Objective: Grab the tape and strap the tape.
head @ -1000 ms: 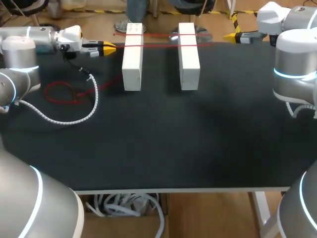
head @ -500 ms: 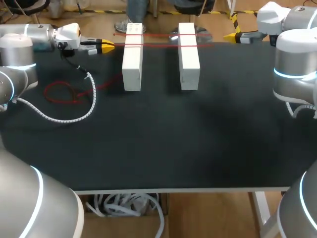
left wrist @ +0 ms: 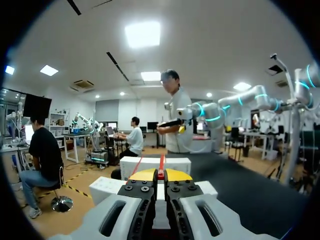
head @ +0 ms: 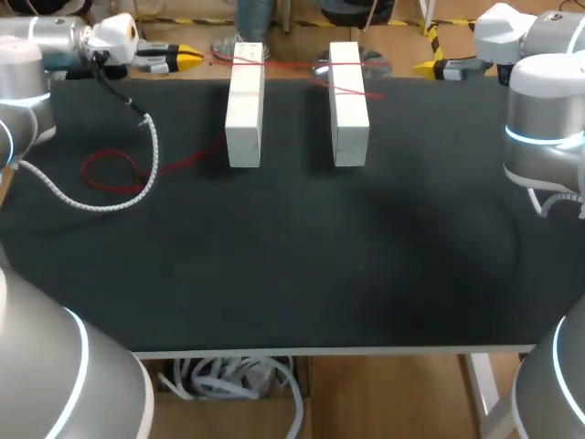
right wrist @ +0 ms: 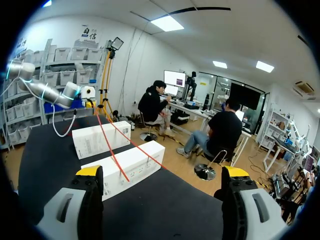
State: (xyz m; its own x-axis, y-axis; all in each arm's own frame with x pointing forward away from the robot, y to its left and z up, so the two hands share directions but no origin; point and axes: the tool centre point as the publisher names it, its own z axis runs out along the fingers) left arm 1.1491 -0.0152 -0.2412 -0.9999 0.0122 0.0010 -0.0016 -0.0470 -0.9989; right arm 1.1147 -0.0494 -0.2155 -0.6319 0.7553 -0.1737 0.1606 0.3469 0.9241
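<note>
A long white cardboard box point(head: 245, 114) lies near the far edge of the black desk point(head: 292, 256), with a second white box point(head: 348, 105) just to its right, apart from it. A thin red tape point(head: 292, 64) crosses both box tops, running from the left gripper point(head: 187, 59), which hangs left of the first box with its yellow tips together. The tape's slack loops on the desk left of that box. The right gripper point(head: 425, 67) hangs well to the first box's right.

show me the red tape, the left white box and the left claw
red tape point(head: 187, 155): head view, stretch between loop and box
left white box point(head: 245, 105): head view, top face
left claw point(head: 190, 58): head view, yellow tips
</note>
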